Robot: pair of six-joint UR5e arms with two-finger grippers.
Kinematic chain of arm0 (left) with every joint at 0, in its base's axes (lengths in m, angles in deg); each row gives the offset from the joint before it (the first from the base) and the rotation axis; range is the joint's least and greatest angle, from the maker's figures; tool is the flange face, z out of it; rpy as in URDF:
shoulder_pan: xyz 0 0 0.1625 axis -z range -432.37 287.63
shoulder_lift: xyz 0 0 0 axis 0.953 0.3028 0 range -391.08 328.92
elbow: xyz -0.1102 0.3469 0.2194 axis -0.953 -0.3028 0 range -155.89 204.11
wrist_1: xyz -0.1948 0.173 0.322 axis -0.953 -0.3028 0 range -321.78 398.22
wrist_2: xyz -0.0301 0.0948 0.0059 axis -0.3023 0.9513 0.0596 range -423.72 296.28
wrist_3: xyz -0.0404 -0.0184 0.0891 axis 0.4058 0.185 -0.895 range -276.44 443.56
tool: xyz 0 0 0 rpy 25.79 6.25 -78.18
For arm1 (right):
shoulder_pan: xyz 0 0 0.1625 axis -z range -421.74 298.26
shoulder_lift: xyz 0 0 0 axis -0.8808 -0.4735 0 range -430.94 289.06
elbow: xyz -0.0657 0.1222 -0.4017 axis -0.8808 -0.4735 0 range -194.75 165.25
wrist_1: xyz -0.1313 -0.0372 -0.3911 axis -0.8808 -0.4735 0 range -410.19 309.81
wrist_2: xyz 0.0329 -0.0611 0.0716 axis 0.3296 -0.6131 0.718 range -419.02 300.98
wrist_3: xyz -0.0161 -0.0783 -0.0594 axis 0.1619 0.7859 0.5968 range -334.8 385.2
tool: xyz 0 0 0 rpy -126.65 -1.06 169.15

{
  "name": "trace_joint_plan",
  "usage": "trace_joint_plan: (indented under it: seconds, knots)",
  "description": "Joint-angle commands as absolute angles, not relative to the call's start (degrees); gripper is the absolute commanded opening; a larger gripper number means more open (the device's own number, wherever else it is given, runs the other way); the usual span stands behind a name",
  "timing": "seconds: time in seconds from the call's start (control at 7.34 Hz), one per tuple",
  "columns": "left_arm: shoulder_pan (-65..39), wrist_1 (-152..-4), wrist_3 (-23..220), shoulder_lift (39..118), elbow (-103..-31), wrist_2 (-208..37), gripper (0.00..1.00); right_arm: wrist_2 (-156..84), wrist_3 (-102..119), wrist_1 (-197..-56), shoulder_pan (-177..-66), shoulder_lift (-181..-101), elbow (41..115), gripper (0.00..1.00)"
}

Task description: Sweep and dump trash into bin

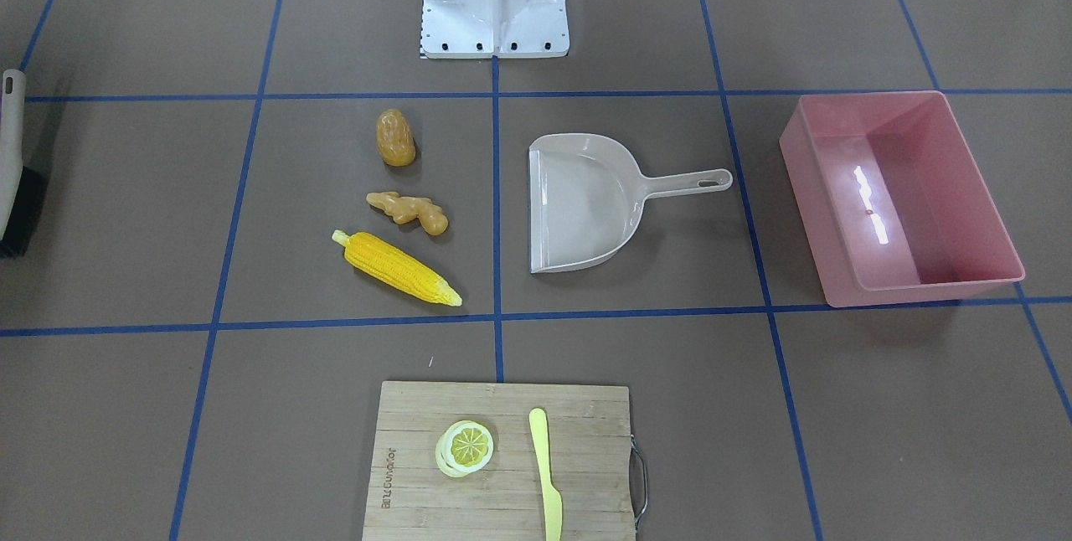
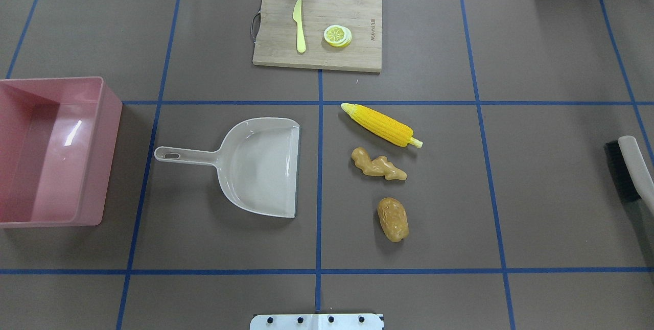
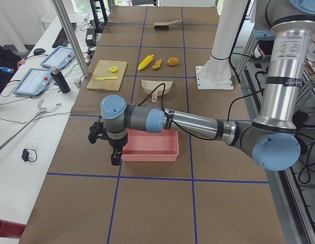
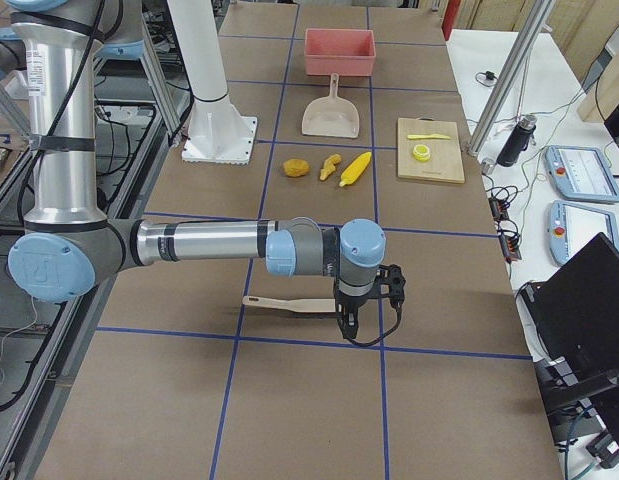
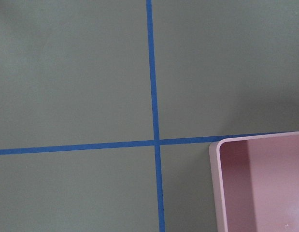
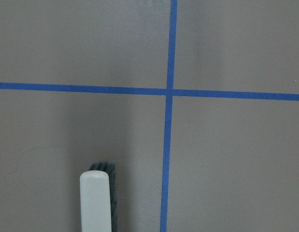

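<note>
Plainly, in the overhead view the trash lies in a loose column right of centre on the brown surface: corn cob uppermost, ginger root below it, potato-like lump lowest, none touching. The beige dustpan lies left of them, mouth towards them. The pink bin stands at the left edge, well apart. In the side views the left pincer hangs beside the bin and the right pincer by the brush; whether either is apart or together I cannot tell.

Brown table, blue tape grid
</note>
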State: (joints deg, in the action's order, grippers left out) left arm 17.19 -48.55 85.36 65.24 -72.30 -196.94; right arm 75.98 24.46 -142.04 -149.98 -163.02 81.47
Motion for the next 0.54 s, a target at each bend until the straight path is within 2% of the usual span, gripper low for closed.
trace_joint_plan:
  seconds: [0.0, 0.41]
  knots:
    - [17.2, -48.5, 85.3, 62.9, -74.7, -198.2, 0.98, 76.0, 24.6, -142.0, -150.0, -163.1, 81.5, 1.00]
    - [17.3, -48.6, 85.3, 61.8, -74.5, -202.9, 0.98, 76.0, 24.6, -142.0, -150.0, -163.1, 81.5, 1.00]
